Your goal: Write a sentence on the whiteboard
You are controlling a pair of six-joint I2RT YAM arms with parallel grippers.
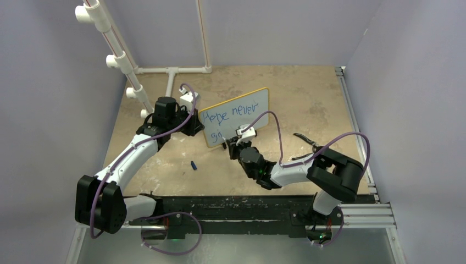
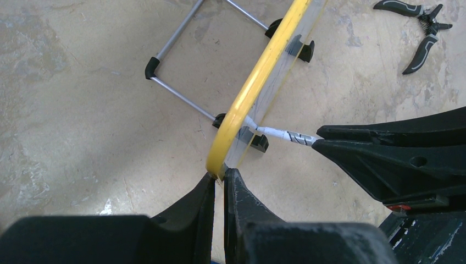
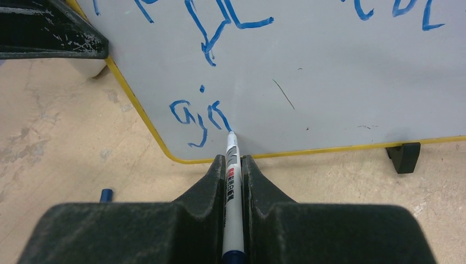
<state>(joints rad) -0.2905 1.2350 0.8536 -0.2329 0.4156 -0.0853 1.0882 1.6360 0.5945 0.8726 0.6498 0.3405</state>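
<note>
Black right jaws clamp marker (image 3: 233, 184); left jaws, whiteboard (image 2: 254, 83).

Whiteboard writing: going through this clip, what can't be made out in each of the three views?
- Top external: the sentence's second line is tiny and partly covered by the right gripper.
- Right wrist: the first line is cut off by the top edge, and the marker's rear by the bottom edge.
- Left wrist: the whiteboard shows almost edge-on, its writing face too slanted to read, its corner hidden in the left gripper.
- Top external: the small blue object is too small to identify.
</note>
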